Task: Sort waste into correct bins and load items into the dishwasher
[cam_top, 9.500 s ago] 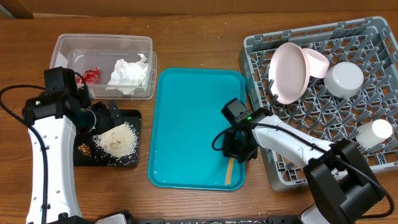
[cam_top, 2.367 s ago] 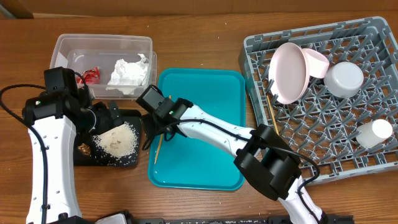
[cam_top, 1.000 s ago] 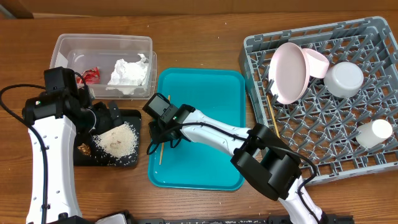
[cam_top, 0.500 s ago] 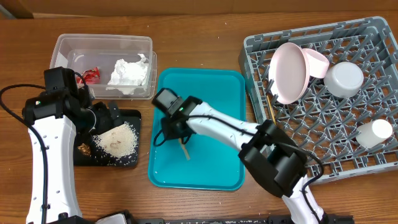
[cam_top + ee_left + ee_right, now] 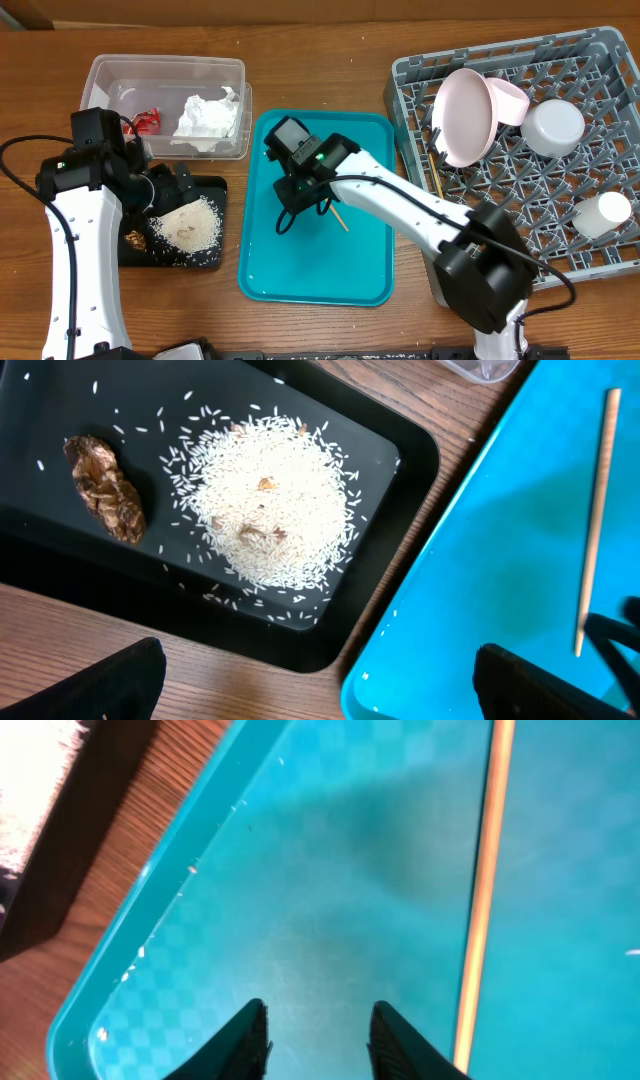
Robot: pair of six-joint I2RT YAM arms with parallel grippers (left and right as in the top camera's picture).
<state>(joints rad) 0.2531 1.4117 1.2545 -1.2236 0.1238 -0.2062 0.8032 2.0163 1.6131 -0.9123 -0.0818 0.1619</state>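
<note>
Teal tray (image 5: 350, 262): chopstick (image 5: 595, 520) (lying loose). Black tray (image 5: 60, 400): rice (image 5: 270, 510), brown lump (image 5: 105, 488). Left hand (image 5: 315, 685), right hand (image 5: 318, 1035) agape, empty.

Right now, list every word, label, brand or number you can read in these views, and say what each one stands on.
No text can be read in any view.
Snack wrapper in the clear tub: red-and-white print, too small to read.
Teal tray, black tray, dish rack: no markings show.
</note>
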